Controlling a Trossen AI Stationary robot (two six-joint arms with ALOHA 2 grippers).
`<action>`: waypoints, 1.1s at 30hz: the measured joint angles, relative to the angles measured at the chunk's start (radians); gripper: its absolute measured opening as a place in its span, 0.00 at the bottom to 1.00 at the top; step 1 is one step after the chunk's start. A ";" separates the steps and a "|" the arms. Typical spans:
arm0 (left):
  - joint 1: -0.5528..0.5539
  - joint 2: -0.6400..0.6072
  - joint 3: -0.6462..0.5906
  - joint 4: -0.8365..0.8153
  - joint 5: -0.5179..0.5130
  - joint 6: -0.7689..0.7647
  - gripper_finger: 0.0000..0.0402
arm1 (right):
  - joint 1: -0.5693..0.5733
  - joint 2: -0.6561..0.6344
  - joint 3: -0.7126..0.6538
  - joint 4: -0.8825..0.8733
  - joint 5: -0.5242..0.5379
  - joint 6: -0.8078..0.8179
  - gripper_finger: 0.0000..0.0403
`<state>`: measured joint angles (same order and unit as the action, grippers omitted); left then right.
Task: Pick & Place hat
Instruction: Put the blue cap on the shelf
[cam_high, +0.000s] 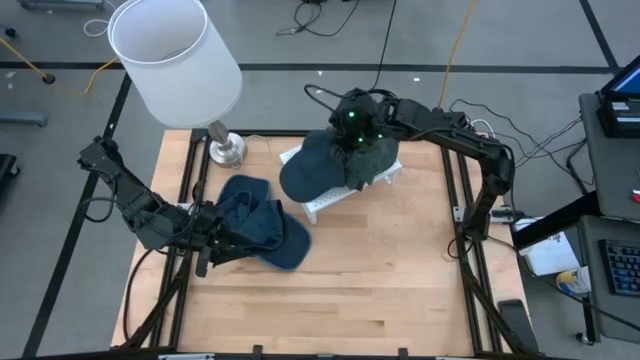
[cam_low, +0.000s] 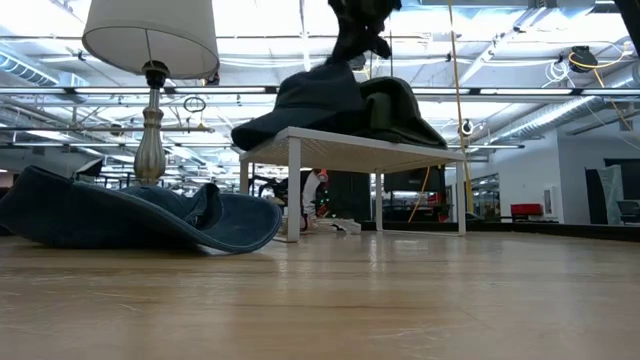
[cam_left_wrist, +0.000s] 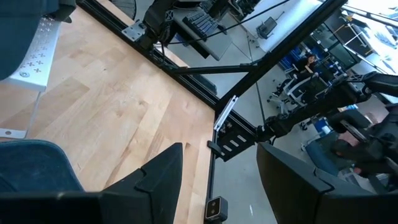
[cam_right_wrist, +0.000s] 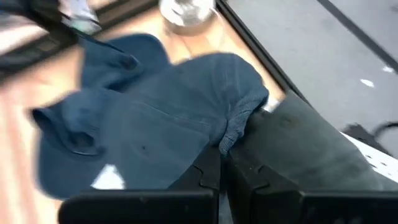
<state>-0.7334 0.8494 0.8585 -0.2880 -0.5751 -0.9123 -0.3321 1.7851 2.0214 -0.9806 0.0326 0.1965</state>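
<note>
Here the right tool (cam_high: 352, 135), at upper centre, is clamped on a blue hat (cam_high: 315, 165) on the white rack (cam_high: 345, 195); the left tool (cam_high: 222, 240), fingers apart, sits lower left.

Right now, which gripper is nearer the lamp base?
Left. The left gripper sits at the table's left edge below the lamp base; the right gripper pinches the rack's blue hat.

We see a grey floor (cam_high: 520, 40) crossed by black and yellow cables (cam_high: 455, 40) around the wooden table (cam_high: 350, 290). A white-shaded lamp (cam_high: 175, 55) stands at its back corner. Beyond, bright ceiling strip lights (cam_low: 270, 20) hang over an open workshop.
</note>
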 joint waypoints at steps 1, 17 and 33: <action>0.000 0.000 0.000 0.000 0.000 0.000 0.52 | 0.000 0.000 -0.015 -0.001 0.025 -0.001 0.00; 0.000 0.000 0.000 0.000 0.001 -0.006 0.52 | 0.022 0.002 -0.152 0.034 0.216 -0.106 0.01; 0.000 0.000 0.000 0.000 0.000 0.011 0.52 | 0.053 0.002 -0.152 0.065 0.272 -0.167 0.38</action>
<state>-0.7336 0.8494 0.8585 -0.2878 -0.5751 -0.9014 -0.2787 1.7866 1.8690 -0.9157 0.3049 0.0293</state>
